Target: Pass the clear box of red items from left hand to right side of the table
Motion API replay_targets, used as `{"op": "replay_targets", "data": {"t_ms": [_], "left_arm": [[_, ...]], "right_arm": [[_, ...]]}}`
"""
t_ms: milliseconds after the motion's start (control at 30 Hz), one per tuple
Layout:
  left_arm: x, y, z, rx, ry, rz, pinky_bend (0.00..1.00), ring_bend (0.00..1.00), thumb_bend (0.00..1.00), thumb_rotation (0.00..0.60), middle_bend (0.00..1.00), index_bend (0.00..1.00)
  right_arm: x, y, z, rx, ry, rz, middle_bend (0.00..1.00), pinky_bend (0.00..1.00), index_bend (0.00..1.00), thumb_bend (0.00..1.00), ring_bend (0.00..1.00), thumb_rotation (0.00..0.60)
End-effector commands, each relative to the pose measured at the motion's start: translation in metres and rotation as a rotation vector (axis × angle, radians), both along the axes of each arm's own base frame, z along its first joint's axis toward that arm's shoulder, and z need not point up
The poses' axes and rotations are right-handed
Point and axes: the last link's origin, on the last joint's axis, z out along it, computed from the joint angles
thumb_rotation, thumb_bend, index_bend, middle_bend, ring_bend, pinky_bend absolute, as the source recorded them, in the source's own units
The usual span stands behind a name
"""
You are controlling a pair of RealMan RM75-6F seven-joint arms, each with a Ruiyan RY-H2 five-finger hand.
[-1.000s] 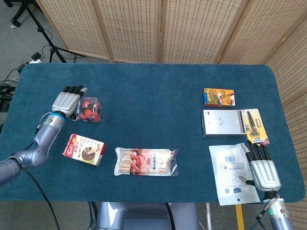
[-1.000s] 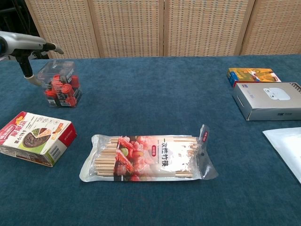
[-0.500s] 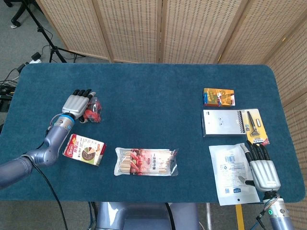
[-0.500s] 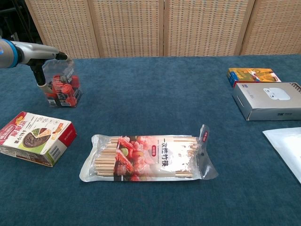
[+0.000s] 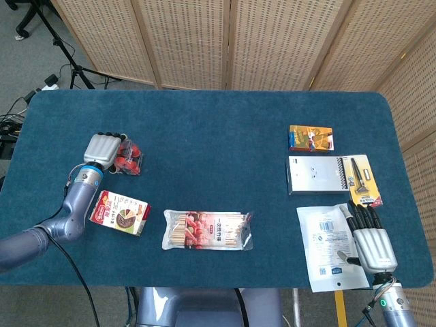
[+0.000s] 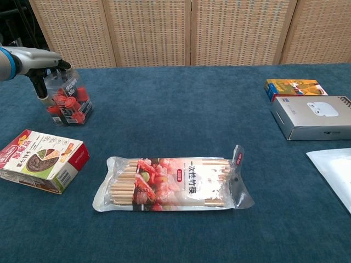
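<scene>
The clear box [image 5: 128, 157] of red items is sitting near the left edge of the tabletop [image 5: 218, 129], tilted in the chest view, with the left robot hand [image 5: 102, 148] wrapping over its top and left side and gripping it. The fingers [image 6: 61, 65] are curling over the box's upper edge in the chest view, and the box's lower corner appears to be resting on the blue cloth.

Just in front of it, toward the near left corner, a red and white food carton [image 5: 120, 212] is lying flat. Further toward the middle of the near edge, a plastic pack of bamboo chopsticks [image 5: 207, 230] is lying lengthwise.

On the right side, an orange box [image 5: 310, 137] is lying nearest the far edge, with a gray box [image 5: 317, 174] just in front of it and a yellow carded pen pack [image 5: 362, 179] beside that box toward the right edge. A white pouch [image 5: 327, 245] is lying at the near right corner. The right robot hand [image 5: 370, 240] is hovering palm down, fingers stretched out and holding nothing, overlapping the pouch's right edge.
</scene>
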Motion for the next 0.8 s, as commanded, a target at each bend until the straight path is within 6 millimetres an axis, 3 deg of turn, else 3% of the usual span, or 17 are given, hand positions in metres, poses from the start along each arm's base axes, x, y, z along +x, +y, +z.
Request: {"op": "replay_targets", "data": {"t_ms": [33, 167, 500, 667, 800], "left_arm": [[0.005, -0.001, 0.003, 0.022, -0.015, -0.01, 0.28, 0.27, 0.44, 0.6, 0.33, 0.69], [0.019, -0.002, 0.007, 0.033, -0.026, -0.043, 0.28, 0.27, 0.44, 0.6, 0.33, 0.69], [0.081, -0.011, 0.012, 0.035, -0.066, -0.128, 0.28, 0.27, 0.44, 0.6, 0.33, 0.69], [0.111, -0.02, -0.001, 0.007, -0.08, -0.148, 0.28, 0.27, 0.44, 0.6, 0.33, 0.69], [0.14, -0.029, -0.026, -0.048, -0.099, -0.171, 0.28, 0.27, 0.44, 0.6, 0.33, 0.69]], "right_arm": [[0.0, 0.0, 0.0, 0.0, -0.001, -0.002, 0.0, 0.0, 0.0, 0.09, 0.0, 0.6], [0.0, 0.0, 0.001, 0.0, -0.004, -0.003, 0.0, 0.0, 0.0, 0.09, 0.0, 0.6], [0.001, 0.001, 0.006, -0.007, -0.024, -0.002, 0.0, 0.0, 0.0, 0.09, 0.0, 0.6], [0.001, 0.001, 0.009, -0.009, -0.036, -0.002, 0.0, 0.0, 0.0, 0.09, 0.0, 0.6], [-0.001, 0.001, 0.013, -0.02, -0.054, -0.008, 0.0, 0.0, 0.0, 0.09, 0.0, 0.6]]}}
